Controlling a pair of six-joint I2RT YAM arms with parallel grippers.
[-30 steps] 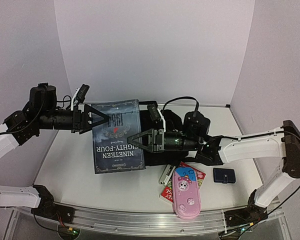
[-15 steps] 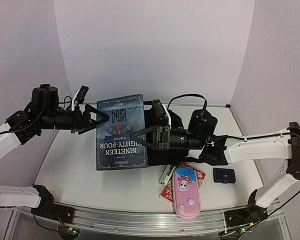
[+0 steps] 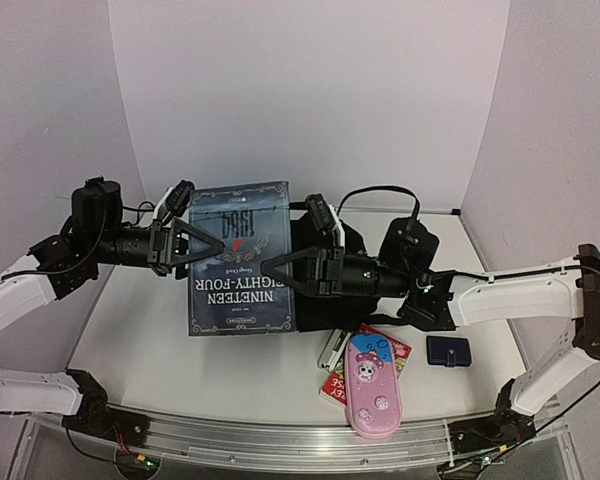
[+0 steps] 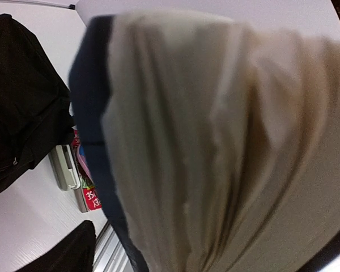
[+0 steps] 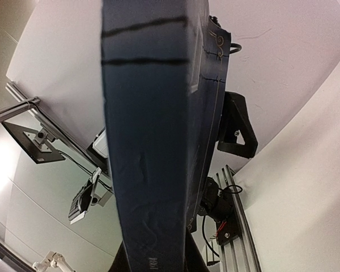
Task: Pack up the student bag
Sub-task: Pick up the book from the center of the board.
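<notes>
A dark-blue book [image 3: 242, 262] titled Nineteen Eighty-Four is held off the table, tilted up with its cover toward the top camera. My right gripper [image 3: 270, 270] is shut on its right edge; the spine [image 5: 153, 141] fills the right wrist view. My left gripper [image 3: 212, 243] reaches over the book's left edge. The fanned page edges [image 4: 215, 141] fill the left wrist view and show between the open fingers. The student bag [image 3: 355, 240], black and soft, lies behind the book and right arm, and its fabric [image 4: 22, 102] shows at the left of the left wrist view.
A pink pencil case [image 3: 372, 388] lies near the front edge on a red booklet [image 3: 332, 383]. A small white item [image 3: 332, 348] sits beside them, and a dark-blue pouch [image 3: 448, 350] lies to the right. The metal rail [image 3: 280, 440] runs along the front.
The book has been tipped up higher by the right gripper. The left gripper has slid right, further over the book's left edge.
</notes>
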